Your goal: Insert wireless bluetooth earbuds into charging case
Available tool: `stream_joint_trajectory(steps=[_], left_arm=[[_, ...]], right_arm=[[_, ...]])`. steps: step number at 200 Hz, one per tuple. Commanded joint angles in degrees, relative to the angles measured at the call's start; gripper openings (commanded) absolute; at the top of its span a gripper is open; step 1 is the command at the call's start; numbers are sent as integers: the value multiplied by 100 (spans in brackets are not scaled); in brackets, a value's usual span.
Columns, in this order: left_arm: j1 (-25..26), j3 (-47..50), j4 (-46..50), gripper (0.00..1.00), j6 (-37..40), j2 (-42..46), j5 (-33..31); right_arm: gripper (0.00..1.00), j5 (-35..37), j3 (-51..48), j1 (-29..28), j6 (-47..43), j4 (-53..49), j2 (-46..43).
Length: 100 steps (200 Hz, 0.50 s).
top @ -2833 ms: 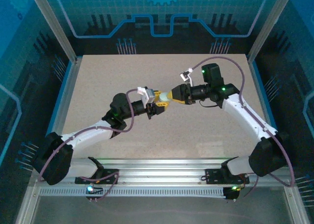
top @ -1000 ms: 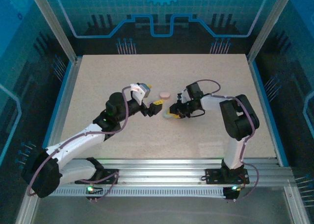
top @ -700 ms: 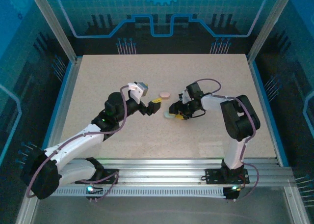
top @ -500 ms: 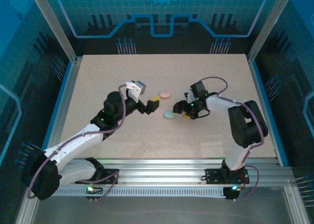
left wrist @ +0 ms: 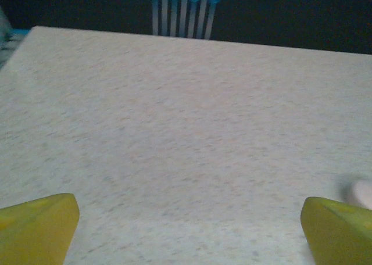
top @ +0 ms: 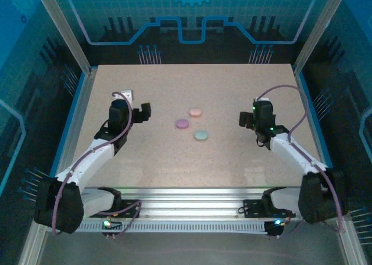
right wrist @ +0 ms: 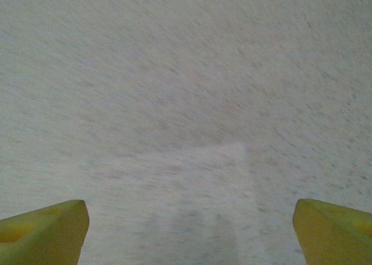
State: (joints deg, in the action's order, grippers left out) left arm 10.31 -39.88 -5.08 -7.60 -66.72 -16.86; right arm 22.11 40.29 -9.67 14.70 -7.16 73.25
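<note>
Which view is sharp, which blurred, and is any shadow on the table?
Top external view: sharp, table evenly lit, the mint case almost shadowless. Left wrist view: grain fairly clear, left claw tips soft, a pinkish smear at the right edge out of focus. Right wrist view: grain streaked by blur, faint grey shadow at bottom centre.

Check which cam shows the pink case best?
Top external: pink case whole, flat on the table. Left wrist catches a pinkish blur at its right edge, possibly that case; too blurred to tell.
</note>
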Motion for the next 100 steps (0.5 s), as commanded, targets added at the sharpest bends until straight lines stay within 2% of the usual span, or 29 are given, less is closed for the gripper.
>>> stream_joint_trajectory(steps=[1, 23, 31, 42, 54, 65, 72, 83, 90, 100], left_arm=[[-371, 354, -37, 99, -56, -63, -363], [-554, 858, -933, 99, 202, -315, -262], [-571, 1073, -1445, 99, 391, -430, -90], [-577, 1363, -2206, 99, 556, -589, 205], [-602, 1686, -3311, 99, 719, -897, 462], [-615, 1785, -3849, 99, 950, -1207, 631], [-630, 1870, -4304, 99, 1007, -1443, 615], [-752, 1981, -4639, 99, 854, -1711, 691], [-838, 2157, -5268, 99, 843, -1977, 898], [-865, 2370, -6205, 99, 953, -2404, 1062]], right_arm=[[92, -171, -445, 126, -997, 1536, 353], [93, -947, -1205, 151, -1702, 3583, 568], [93, -1202, -1316, 166, -1904, 3961, 582], [93, -2108, -1477, 405, -1896, 4392, 686], [93, -2426, -1735, 492, -1946, 4998, 884], [94, -2980, -1998, 636, -2001, 5632, 1160], [94, -2882, -2087, 662, -1930, 6082, 1283], [95, -2587, -1899, 646, -1821, 5470, 1156], [95, -2348, -1857, 608, -1757, 5625, 1265], [96, -1972, -1581, 607, -1590, 5053, 1264]])
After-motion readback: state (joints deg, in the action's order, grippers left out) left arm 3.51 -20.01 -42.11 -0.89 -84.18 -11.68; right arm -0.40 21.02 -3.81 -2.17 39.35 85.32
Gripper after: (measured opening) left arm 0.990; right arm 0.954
